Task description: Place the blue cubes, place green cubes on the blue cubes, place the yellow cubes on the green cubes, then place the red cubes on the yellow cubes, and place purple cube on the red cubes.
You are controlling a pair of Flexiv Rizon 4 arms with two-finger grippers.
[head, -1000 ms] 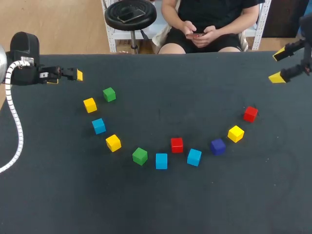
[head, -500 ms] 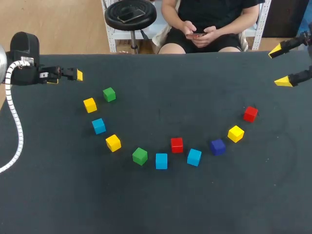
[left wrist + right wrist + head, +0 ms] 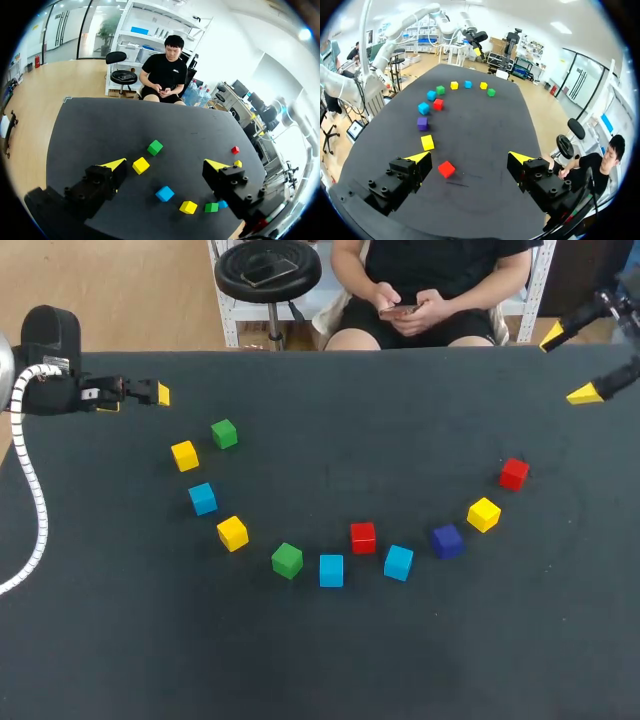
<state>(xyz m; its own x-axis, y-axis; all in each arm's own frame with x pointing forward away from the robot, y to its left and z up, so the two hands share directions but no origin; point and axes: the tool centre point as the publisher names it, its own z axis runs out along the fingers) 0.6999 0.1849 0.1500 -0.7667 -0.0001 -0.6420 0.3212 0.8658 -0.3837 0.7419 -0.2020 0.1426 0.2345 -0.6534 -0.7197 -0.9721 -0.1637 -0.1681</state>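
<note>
Head view: within the last second the right jaws have shifted slightly near the far right corner of the table and turned a little, staying wide open. They gape and hold nothing. The left jaws have not stirred from the far left edge. No cube has shifted. All lie singly in a loose arc, none touching or stacked, so I judge the build not yet begun, and the right side's small shift brings no pick nearer.

Count: three blue cubes, two green cubes, three yellow cubes, two red cubes and one purple cube, eleven in all.

Left wrist view: the left jaws stand wide apart and empty above the arc's left end. A yellow and a blue cube lie under the gap, touching neither finger. Some cubes at the far end are hidden behind one finger.

Right wrist view: the right jaws are wide open and empty. A red cube lies on the table below the gap, a yellow one just beyond it. The same eleven show here.
</note>
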